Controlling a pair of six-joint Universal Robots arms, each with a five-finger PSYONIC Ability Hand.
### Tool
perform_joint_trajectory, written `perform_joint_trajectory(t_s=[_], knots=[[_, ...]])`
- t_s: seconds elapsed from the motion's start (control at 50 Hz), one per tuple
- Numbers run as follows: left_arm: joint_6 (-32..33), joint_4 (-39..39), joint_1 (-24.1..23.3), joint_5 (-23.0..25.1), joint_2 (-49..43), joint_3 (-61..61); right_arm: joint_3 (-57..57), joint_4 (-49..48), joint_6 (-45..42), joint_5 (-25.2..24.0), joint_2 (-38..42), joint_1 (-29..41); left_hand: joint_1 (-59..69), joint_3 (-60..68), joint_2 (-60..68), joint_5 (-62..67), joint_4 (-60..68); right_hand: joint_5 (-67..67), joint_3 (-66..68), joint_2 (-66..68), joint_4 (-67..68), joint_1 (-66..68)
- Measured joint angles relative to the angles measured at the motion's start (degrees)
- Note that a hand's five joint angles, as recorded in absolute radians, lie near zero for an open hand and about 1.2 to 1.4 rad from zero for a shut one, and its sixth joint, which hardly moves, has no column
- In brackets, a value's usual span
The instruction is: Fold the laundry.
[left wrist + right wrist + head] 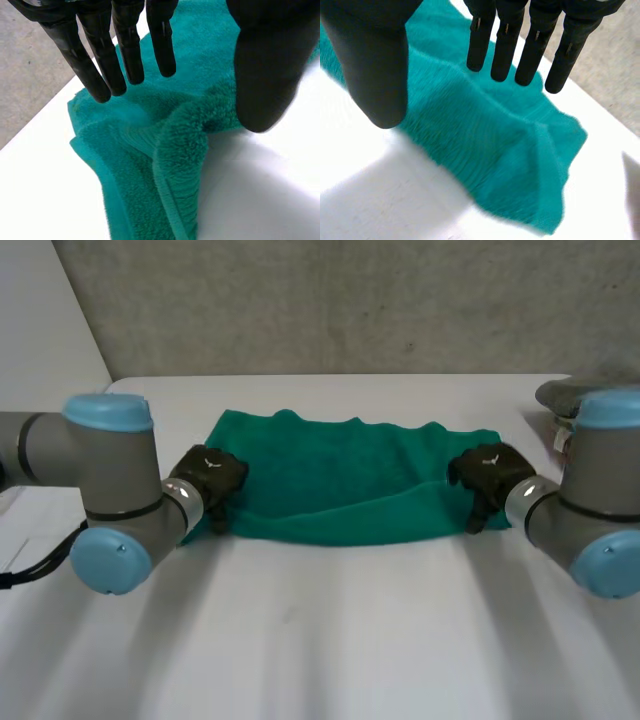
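1. The green towel [350, 480] lies on the white table [320, 640], a little toward 12 o'clock from the table's middle. It sits between the two arms.
2. Its long axis runs from 9 o'clock to 3 o'clock in the head view. One short end points at each arm. The 12 o'clock long edge is wavy and the 6 o'clock edge is fairly straight.
3. Progress: the towel looks doubled once lengthwise. An upper layer shows along the 6 o'clock side, with a slanting ridge across it. At the left end the layers [150, 165] are bunched and rolled rather than flat, and the right end [520, 165] is also puckered.
4. Left to do, as I judge it: smooth the ends, then bring one short end over the other to halve the strip.
5. The left hand [208, 480] is at the 9 o'clock end. Its fingers [130, 55] are straight and side by side with the thumb held wide, and it pinches nothing.
6. The right hand [488, 478] is at the 3 o'clock end. Its fingers [505, 45] are likewise straight with the thumb apart, over the cloth without gripping it. Whether the fingertips touch the pile I cannot tell.
7. A grey bundle [575, 392] sits at the table's 2 o'clock edge, well apart from the towel.
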Motion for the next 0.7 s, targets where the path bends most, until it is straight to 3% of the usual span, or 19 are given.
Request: perform_joint_trajectory(t_s=[0.12, 0.22, 0.34, 0.5, 0.62, 0.7], knots=[[-1.3, -1.3, 2.7, -0.6, 3.1, -1.2, -4.7, 6.7, -4.8, -1.4, -1.9, -0.3, -1.3, -2.0, -2.4, -2.1, -2.1, -4.3, -3.7, -4.0, -4.4, -3.8], [-3.4, -1.5, 5.8, -0.3, 5.8, -4.1, -11.3, 11.9, -13.0, -4.7, 1.0, -1.1, -2.1, -3.0, -3.1, -3.0, -3.1, -6.7, -5.5, -5.5, -7.0, -5.9], [-6.2, -1.6, 8.5, 2.1, 8.9, -8.5, -22.6, 16.9, -20.6, -8.5, 9.0, -2.5, -2.3, -3.5, -3.5, -3.5, -3.5, -6.6, -5.5, -5.5, -6.9, -5.9], [-8.1, -1.5, 10.4, 5.7, 12.1, -12.8, -41.5, 24.8, -22.8, -11.6, 23.3, -4.0, -2.3, -3.5, -3.7, -3.6, -3.5, -1.6, -4.1, -4.7, -3.2, -3.4], [-8.3, -1.5, 10.4, 6.0, 12.9, -13.5, -51.3, 27.9, -22.9, -11.4, 31.1, -5.1, -2.3, -3.5, -3.7, -3.6, -3.5, 3.3, 1.8, 1.9, 1.7, 1.6], [-8.3, -1.4, 10.2, 5.9, 13.0, -13.2, -54.3, 28.2, -22.8, -11.1, 33.6, -5.6, -2.3, -3.5, -3.8, -3.6, -3.8, 14.7, 13.8, 13.9, 13.5, 13.6]])
